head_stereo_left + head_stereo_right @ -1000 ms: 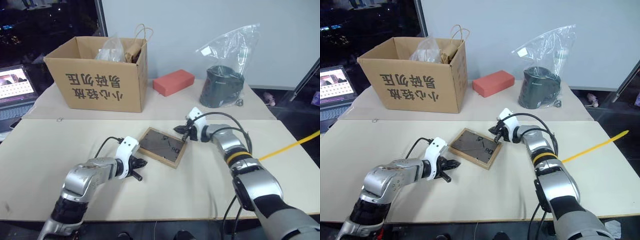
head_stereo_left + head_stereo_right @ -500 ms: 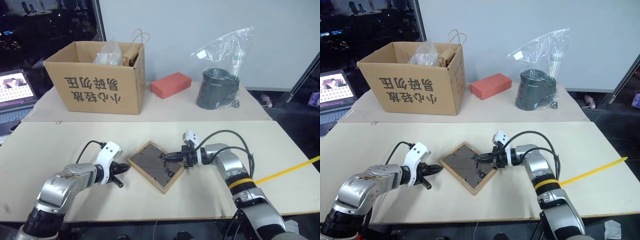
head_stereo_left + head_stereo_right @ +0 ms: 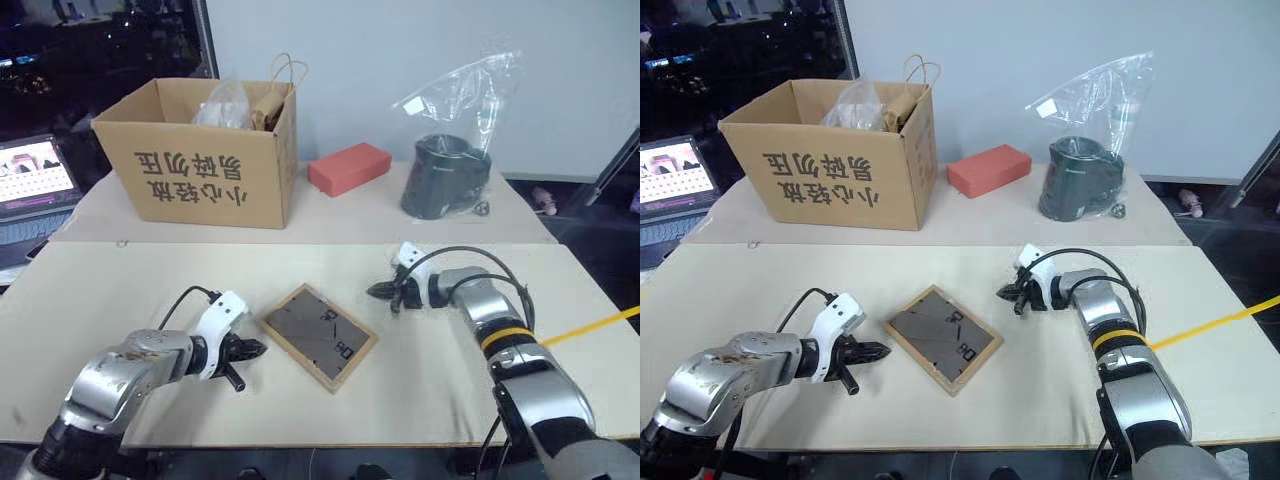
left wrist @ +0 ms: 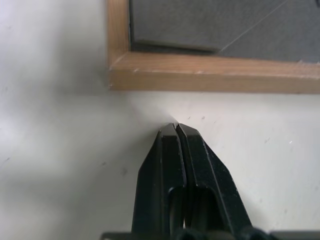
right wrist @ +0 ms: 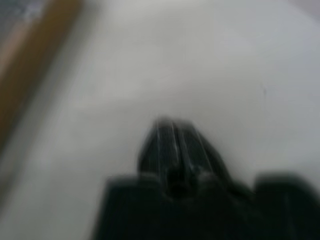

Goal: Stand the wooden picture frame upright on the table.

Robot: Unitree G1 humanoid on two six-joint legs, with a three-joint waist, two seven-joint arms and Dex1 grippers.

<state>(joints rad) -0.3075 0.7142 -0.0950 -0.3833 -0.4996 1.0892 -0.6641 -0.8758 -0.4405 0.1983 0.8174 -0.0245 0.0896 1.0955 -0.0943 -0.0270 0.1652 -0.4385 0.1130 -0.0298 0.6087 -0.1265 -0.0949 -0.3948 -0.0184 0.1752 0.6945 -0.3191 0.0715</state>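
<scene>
Frame: I see the wooden picture frame (image 3: 319,336) lying flat, back panel up, on the near half of the table (image 3: 420,395).
Left pincer (image 3: 258,348): pressed together, empty, just left of the frame.
Right pincer (image 3: 374,291): pressed together, empty, right of the frame's far corner, apart from it.

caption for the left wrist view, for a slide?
Left gripper, fingers shut, points at the table just short of a corner of the wooden picture frame, which lies flat with its back up.
</scene>
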